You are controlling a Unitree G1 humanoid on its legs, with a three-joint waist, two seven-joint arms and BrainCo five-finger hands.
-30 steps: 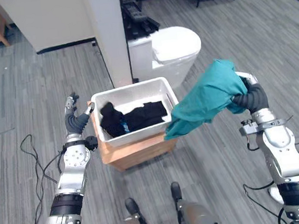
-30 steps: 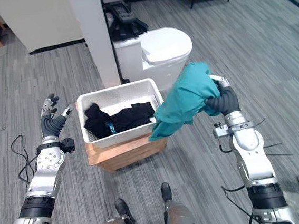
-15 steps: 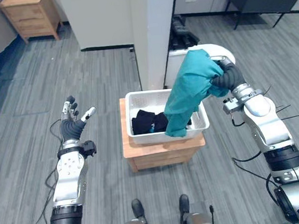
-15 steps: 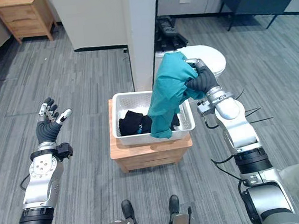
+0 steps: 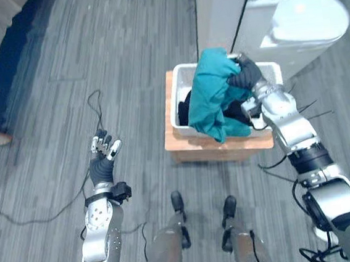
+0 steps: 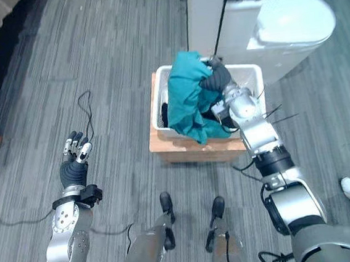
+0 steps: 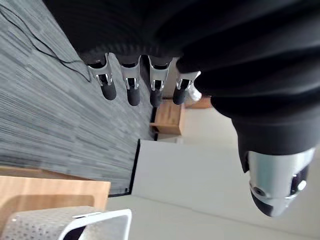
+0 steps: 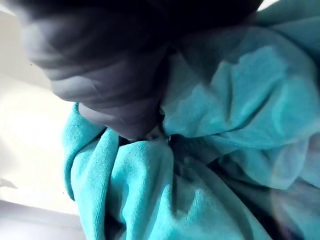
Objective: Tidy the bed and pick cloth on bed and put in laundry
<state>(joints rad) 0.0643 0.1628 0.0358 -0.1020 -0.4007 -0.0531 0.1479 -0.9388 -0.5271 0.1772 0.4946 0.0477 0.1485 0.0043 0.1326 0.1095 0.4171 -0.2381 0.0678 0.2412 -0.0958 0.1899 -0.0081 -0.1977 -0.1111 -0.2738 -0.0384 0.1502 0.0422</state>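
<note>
Teal cloth (image 5: 212, 99) bunched in the right hand (image 5: 248, 74) over the white basket (image 5: 174, 106).

The right hand is clamped on the upper folds of the cloth above the basket's far rim, its fingers buried in the fabric; the right wrist view has teal folds pressed against the hand's dark cover; the cloth hangs across the middle of the basket and spills over its near rim, its lowest edge short of the near edge of the wooden stand (image 5: 195, 150) that carries the basket; black clothes (image 5: 184, 110) lie inside against the basket's left wall; the left hand (image 5: 101, 160) is held up over the grey floor (image 5: 127, 80), well apart from the stand's left edge, fingers (image 7: 108, 87) straight and spread, holding nothing; a white lidded bin (image 5: 301, 23) stands just beyond the basket's far right corner.
</note>
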